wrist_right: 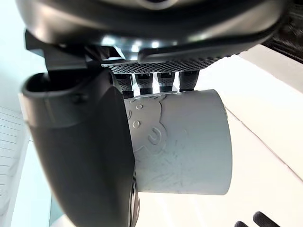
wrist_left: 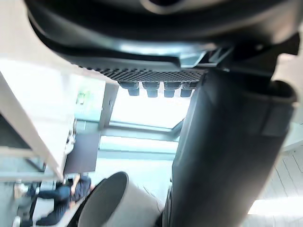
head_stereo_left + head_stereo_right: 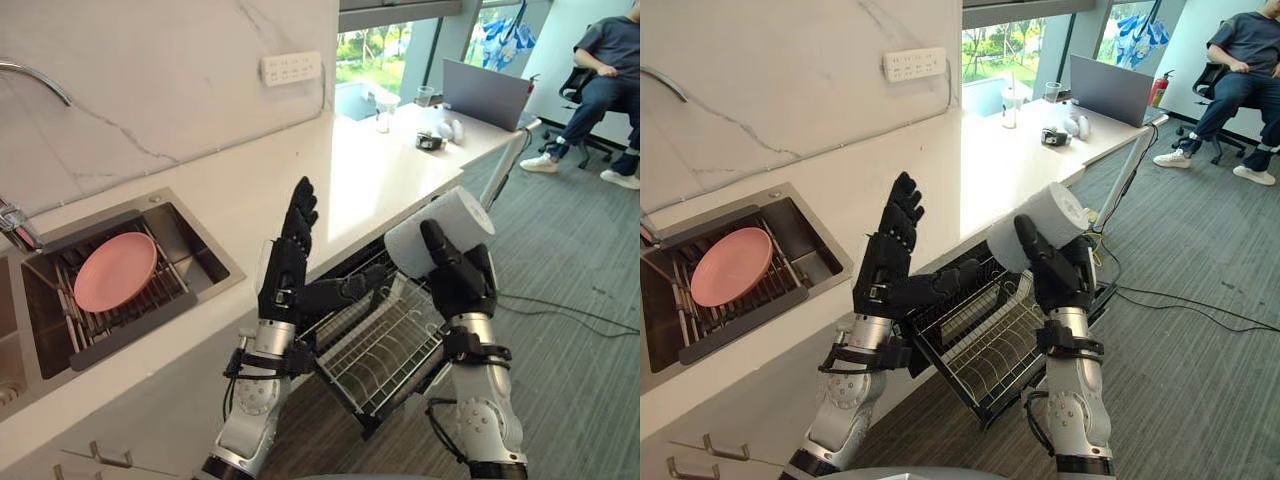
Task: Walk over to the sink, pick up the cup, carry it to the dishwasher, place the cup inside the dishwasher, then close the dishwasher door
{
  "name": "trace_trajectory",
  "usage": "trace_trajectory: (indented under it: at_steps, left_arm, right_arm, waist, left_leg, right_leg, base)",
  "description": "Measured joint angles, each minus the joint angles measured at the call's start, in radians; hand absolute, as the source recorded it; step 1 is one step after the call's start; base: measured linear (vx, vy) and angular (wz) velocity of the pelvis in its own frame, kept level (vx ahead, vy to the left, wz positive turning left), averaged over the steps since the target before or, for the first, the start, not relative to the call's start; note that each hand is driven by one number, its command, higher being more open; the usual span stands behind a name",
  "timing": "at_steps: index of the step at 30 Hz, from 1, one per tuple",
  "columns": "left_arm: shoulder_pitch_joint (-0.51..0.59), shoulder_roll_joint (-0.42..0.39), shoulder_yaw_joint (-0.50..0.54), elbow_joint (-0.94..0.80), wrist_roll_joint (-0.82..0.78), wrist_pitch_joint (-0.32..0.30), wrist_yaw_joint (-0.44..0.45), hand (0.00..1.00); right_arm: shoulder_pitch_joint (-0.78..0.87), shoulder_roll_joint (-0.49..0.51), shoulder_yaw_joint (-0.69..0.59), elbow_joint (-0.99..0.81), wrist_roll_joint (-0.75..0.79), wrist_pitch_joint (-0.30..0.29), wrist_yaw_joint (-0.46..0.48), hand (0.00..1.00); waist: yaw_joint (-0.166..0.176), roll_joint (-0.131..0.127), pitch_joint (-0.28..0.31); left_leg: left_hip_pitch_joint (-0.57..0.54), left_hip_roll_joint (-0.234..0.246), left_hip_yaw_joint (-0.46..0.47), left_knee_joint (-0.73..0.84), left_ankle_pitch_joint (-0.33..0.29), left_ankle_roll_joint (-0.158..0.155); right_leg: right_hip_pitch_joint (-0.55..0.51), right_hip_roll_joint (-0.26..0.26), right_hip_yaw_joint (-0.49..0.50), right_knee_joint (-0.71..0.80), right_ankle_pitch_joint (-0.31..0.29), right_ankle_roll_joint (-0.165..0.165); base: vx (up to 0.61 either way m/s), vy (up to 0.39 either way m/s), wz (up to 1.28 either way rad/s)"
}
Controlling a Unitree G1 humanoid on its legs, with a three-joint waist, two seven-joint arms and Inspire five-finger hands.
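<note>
My right hand [image 3: 462, 275] is shut on a white cup [image 3: 442, 230], held on its side in the air above the pulled-out dishwasher rack [image 3: 385, 345]. In the right wrist view the cup [image 1: 182, 142] lies between the thumb and the fingers [image 1: 156, 81]. My left hand [image 3: 292, 262] is raised with straight fingers over the counter edge, thumb pointing toward the rack, holding nothing. The left wrist view catches the cup [image 2: 113, 201] past my left thumb. The sink [image 3: 190, 245] lies to the left.
A pink plate [image 3: 115, 270] rests on a rack in the sink, near a tap [image 3: 30, 80]. The white counter [image 3: 370, 175] runs back to a laptop [image 3: 485, 95] and small items. A seated person [image 3: 605, 80] is at the far right on grey floor.
</note>
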Motion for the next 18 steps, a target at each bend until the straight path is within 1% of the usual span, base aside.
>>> trace_trajectory:
  at_steps: [1,3,4,5,6,8,11,13,16,18]
  left_arm:
    - [0.001,0.007,-0.016,0.003,-0.015,0.024,-0.063,1.00]
    - [0.008,0.025,-0.048,0.010,-0.019,0.063,-0.154,1.00]
    - [0.012,0.030,-0.057,0.013,-0.023,0.079,-0.180,1.00]
    - [0.023,0.040,-0.072,0.021,-0.036,0.112,-0.233,1.00]
    - [0.030,0.044,-0.075,0.027,-0.044,0.132,-0.261,1.00]
    - [0.051,0.053,-0.077,0.086,-0.059,0.202,-0.334,1.00]
    - [0.091,0.075,-0.073,0.161,-0.073,0.267,-0.375,1.00]
    - [0.115,0.087,-0.072,0.195,-0.073,0.289,-0.379,1.00]
    - [0.157,0.109,-0.053,0.279,-0.071,0.333,-0.398,1.00]
    - [0.176,0.114,-0.034,0.328,-0.071,0.348,-0.401,1.00]
  right_arm:
    - [-0.001,-0.003,-0.023,0.000,0.000,0.000,-0.002,0.00]
    - [-0.003,-0.015,-0.055,0.000,-0.002,0.000,-0.003,0.00]
    - [-0.003,-0.021,-0.059,0.000,-0.002,0.000,-0.003,0.00]
    - [-0.004,-0.036,-0.061,0.000,-0.006,0.000,-0.003,0.00]
    - [-0.004,-0.044,-0.061,0.000,-0.011,0.001,-0.003,0.00]
    - [-0.004,-0.074,-0.063,0.002,-0.021,0.006,0.000,0.00]
    - [-0.004,-0.094,-0.073,0.015,-0.037,0.015,0.020,0.00]
    - [-0.005,-0.106,-0.079,0.028,-0.061,0.026,0.034,0.00]
    - [-0.005,-0.132,-0.084,0.059,-0.153,0.060,0.065,0.00]
    - [-0.005,-0.153,-0.084,0.082,-0.198,0.083,0.080,0.00]
  waist:
    - [-0.001,0.000,0.000]
    - [-0.005,0.000,0.000]
    - [-0.007,0.000,0.000]
    - [-0.015,0.000,0.000]
    - [-0.020,0.000,0.000]
    - [-0.026,0.000,0.000]
    - [-0.023,0.000,0.000]
    - [-0.023,0.000,0.000]
    - [-0.022,0.000,0.000]
    - [-0.021,0.001,0.000]
  left_leg:
    - [0.000,-0.001,0.000,-0.002,0.000,0.000]
    - [-0.002,0.000,0.002,-0.004,0.000,0.000]
    - [-0.003,0.000,0.002,-0.005,0.000,0.000]
    - [-0.005,0.000,0.003,-0.005,0.000,0.000]
    - [-0.006,0.000,0.003,-0.005,0.000,0.000]
    - [-0.008,0.001,0.004,-0.005,0.000,0.000]
    - [-0.009,0.002,0.003,-0.005,0.000,0.000]
    - [-0.010,0.002,0.002,-0.005,0.000,0.000]
    - [-0.014,0.002,0.001,-0.005,0.000,0.000]
    - [-0.016,0.002,-0.002,-0.005,0.000,0.000]
  right_leg:
    - [-0.001,0.000,0.000,-0.002,0.000,0.000]
    - [-0.005,0.000,0.002,-0.004,0.000,0.000]
    - [-0.005,0.000,0.002,-0.005,0.000,0.000]
    - [-0.005,0.001,0.004,-0.005,0.000,0.000]
    - [-0.006,0.001,0.004,-0.006,0.000,0.000]
    - [-0.008,0.002,0.007,-0.006,0.000,0.001]
    - [-0.008,0.003,0.006,-0.006,0.000,0.001]
    - [-0.009,0.002,0.006,-0.007,0.000,0.000]
    - [-0.014,0.001,0.003,-0.008,0.000,0.000]
    - [-0.013,0.000,-0.001,-0.010,0.000,0.000]
  base:
    - [0.00,0.000,0.00]
    - [0.00,0.000,0.00]
    - [0.00,0.000,0.00]
    - [0.00,0.000,0.00]
    - [0.00,0.000,0.00]
    - [0.00,-0.016,0.00]
    - [-0.02,-0.020,0.01]
    - [-0.02,-0.010,0.00]
    - [-0.03,-0.015,0.01]
    - [0.00,-0.005,0.06]
